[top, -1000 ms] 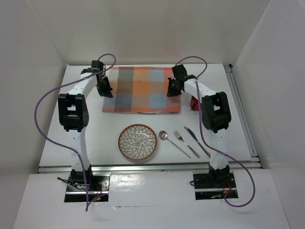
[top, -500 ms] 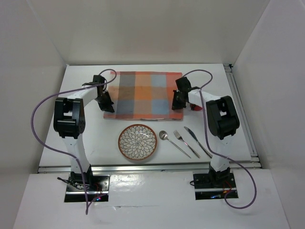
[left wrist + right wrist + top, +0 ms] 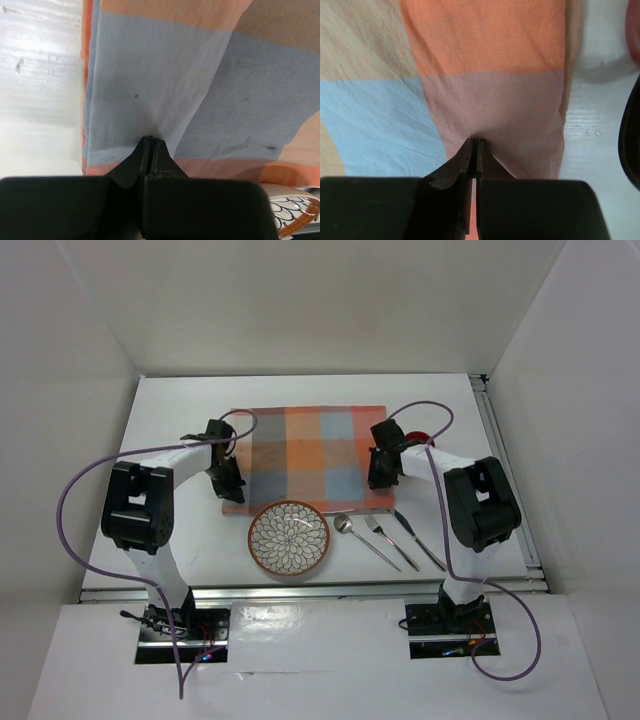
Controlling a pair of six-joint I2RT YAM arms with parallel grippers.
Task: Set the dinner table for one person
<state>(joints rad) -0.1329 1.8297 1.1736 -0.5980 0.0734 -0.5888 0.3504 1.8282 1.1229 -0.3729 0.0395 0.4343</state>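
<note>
The checked orange, blue and grey placemat (image 3: 305, 455) lies on the white dinner table (image 3: 170, 410). Its near edge reaches the far rim of the patterned plate (image 3: 289, 537). My left gripper (image 3: 232, 485) is shut on the mat's near left corner. In the left wrist view, the closed tips (image 3: 151, 139) pinch a fold of blue cloth (image 3: 165, 75). My right gripper (image 3: 380, 475) is shut on the near right corner. Its tips (image 3: 476, 140) pinch pink cloth (image 3: 485, 45). A spoon (image 3: 360, 538), fork (image 3: 390, 540) and knife (image 3: 420, 538) lie right of the plate.
A red object (image 3: 418, 436) sits on the table behind my right arm, just off the mat's right edge. A metal rail (image 3: 310, 587) runs along the table's near edge and another along the right side. White walls enclose the back and sides.
Both grippers have dragged the placemat toward the near edge, up to the plate. The red object behind the right arm is still partly hidden.
</note>
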